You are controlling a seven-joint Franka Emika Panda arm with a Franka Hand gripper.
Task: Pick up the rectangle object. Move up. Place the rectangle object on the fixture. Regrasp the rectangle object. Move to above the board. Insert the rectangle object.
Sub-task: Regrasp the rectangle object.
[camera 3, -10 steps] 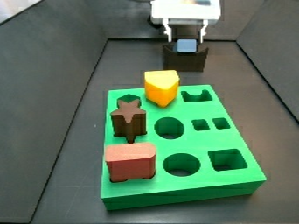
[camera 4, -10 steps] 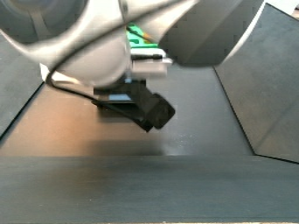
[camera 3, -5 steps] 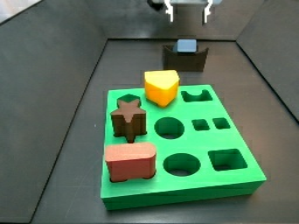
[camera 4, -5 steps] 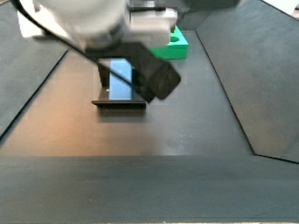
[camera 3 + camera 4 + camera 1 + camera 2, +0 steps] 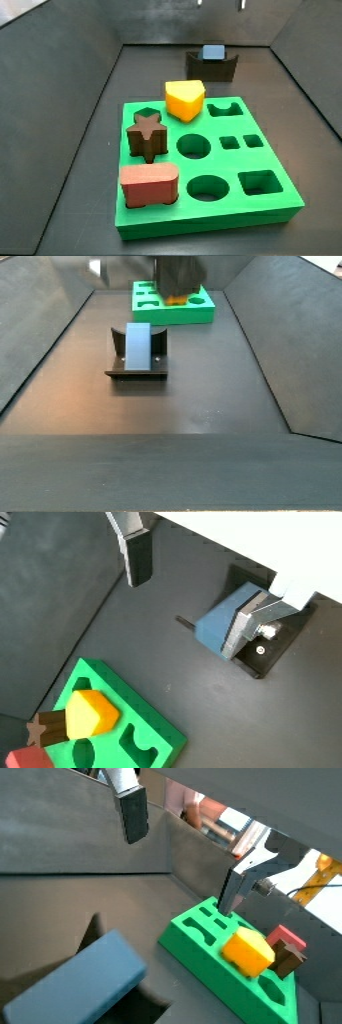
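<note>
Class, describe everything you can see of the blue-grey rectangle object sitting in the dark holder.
The rectangle object is a plain, smooth blue-grey block, longer than wide. It rests in the notch of the dark fixture, apart from the green board. Nothing grips it: the gripper hangs above, open and empty, its fingers clear of the block.

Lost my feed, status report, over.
Gripper open, empty, raised above fixture. Rectangle object resting in the fixture, not held. Board holds yellow block, brown star and red block; nothing blocking regrasp.
</note>
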